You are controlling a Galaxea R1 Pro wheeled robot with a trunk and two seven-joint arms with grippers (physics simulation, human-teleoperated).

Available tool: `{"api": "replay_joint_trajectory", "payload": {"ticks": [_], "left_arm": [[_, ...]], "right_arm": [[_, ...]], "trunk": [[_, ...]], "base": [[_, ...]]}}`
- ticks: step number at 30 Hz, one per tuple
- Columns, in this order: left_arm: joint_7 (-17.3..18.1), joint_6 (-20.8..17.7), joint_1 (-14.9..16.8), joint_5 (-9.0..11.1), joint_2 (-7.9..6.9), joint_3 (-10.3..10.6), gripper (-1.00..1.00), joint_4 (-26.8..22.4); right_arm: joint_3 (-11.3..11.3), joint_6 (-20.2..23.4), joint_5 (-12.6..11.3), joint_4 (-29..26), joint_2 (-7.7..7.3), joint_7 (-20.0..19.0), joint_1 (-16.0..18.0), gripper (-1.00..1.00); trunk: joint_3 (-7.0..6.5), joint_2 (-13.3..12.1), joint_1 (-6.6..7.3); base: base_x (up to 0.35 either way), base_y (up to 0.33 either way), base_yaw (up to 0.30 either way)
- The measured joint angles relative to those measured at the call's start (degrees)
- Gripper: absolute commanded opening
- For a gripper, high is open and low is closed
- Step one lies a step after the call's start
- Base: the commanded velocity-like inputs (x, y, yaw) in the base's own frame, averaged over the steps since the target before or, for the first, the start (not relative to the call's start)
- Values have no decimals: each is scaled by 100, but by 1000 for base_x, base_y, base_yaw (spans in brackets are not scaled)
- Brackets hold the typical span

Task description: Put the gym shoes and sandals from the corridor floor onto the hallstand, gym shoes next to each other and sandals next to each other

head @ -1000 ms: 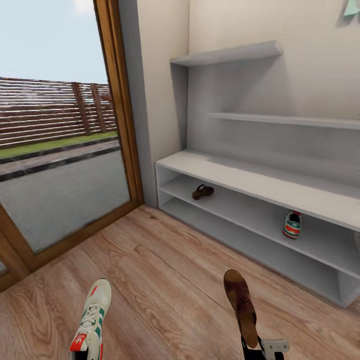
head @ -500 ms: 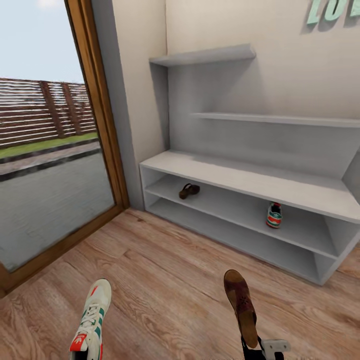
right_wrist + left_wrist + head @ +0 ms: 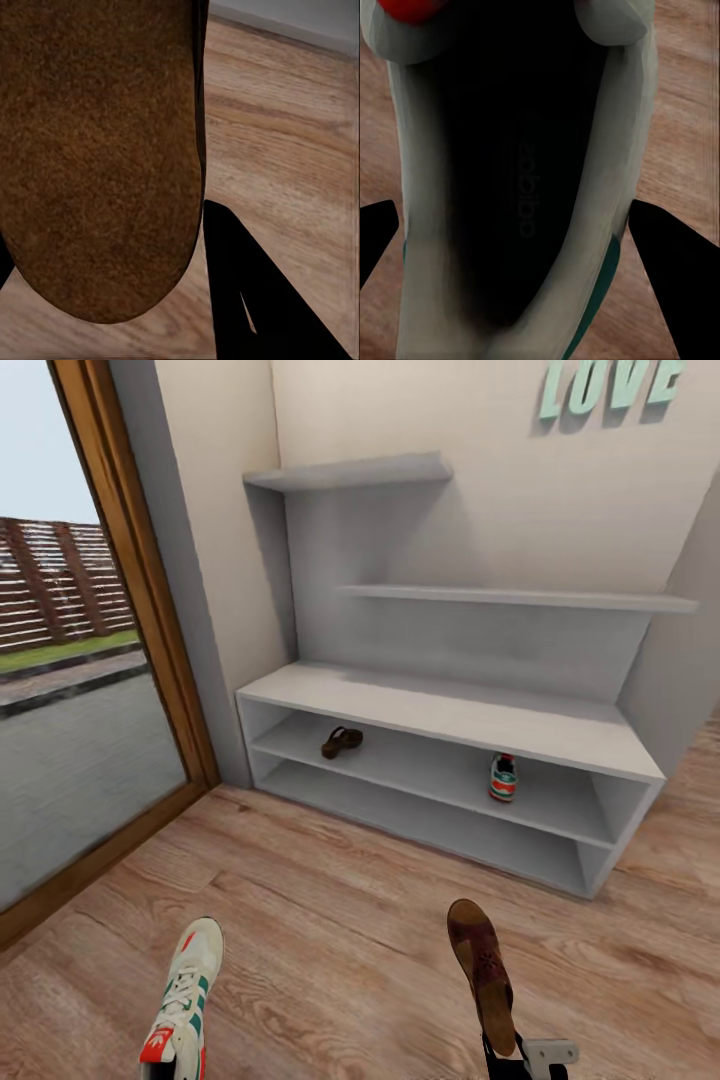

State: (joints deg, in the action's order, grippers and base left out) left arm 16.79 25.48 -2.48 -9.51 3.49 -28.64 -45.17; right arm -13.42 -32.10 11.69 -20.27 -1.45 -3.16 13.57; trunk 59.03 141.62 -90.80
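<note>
Carrying cream-white green-striped gym shoe [image 3: 183,1000] clamped in left gripper [image 3: 165,1072], brown sandal [image 3: 483,970] in right gripper [image 3: 505,1060]; approach pale grey bench [image 3: 440,710] squarely, seat each beside its shelved mate.

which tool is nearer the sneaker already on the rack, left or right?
Right, most likely. The sneaker on the rack sits on the hallstand's upper shelf, right of centre. The right tool, carrying a sandal, is almost straight below it; the left tool, carrying the other sneaker, is further left.

Brown sandal [image 3: 97,150] filling the left of the frame, dark fingers [image 3: 255,300] at lower right, corridor floor [image 3: 285,135] beyond, pale strip at upper right.
</note>
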Motion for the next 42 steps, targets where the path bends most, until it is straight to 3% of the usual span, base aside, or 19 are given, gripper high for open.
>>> {"api": "replay_joint_trajectory", "payload": {"ticks": [9, 42], "left_arm": [[0, 0, 0, 0, -5, 0, -100, 0], [1, -1, 0, 29, -21, -10, -100, -2]], "right_arm": [[0, 0, 0, 0, 0, 0, 0, -100], [4, 0, 0, -2, -1, -8, 0, -100]], "trunk": [[0, 0, 1], [0, 0, 1]], "base": [[159, 14, -263], [13, 12, -263]]}}
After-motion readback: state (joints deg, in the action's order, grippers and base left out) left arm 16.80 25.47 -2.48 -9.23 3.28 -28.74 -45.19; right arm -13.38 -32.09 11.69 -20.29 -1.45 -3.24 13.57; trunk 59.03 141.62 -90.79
